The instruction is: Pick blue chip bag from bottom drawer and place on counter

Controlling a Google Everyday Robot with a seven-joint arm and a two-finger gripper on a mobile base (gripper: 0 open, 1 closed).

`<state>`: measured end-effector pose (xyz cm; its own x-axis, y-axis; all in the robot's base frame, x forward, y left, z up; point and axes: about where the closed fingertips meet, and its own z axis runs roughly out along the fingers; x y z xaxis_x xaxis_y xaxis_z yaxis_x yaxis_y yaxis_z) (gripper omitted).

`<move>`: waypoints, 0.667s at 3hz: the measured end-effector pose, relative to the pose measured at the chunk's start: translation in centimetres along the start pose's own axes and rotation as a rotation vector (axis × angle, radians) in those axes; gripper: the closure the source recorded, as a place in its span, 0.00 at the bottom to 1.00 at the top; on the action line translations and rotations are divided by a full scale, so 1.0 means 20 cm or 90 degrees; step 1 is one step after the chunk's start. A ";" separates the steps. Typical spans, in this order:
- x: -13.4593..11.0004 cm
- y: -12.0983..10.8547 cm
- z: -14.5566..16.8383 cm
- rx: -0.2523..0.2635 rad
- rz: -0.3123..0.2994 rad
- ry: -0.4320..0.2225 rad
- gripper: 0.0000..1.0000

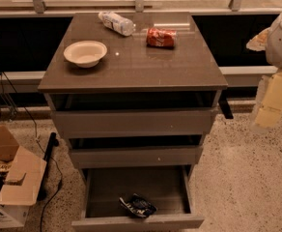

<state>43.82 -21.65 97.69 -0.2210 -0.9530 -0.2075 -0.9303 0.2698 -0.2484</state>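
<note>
While the gripper hangs right of the counter, it is open and empty. Down-left of it, the blue chip bag lies in the bottom drawer

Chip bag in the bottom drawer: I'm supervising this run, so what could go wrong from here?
1. The chip bag lies near the bottom drawer front, below two part-open drawers; the gripper, at the right edge, may bump them reaching in.
2. The counter holds a bowl, can and bottle; placing could knock them.
</note>
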 end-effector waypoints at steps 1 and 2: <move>0.00 0.00 0.00 0.000 0.000 0.000 0.00; -0.07 0.10 0.23 -0.039 0.017 -0.049 0.00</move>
<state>43.55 -19.09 93.20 -0.2257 -0.9315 -0.2853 -0.9410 0.2843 -0.1837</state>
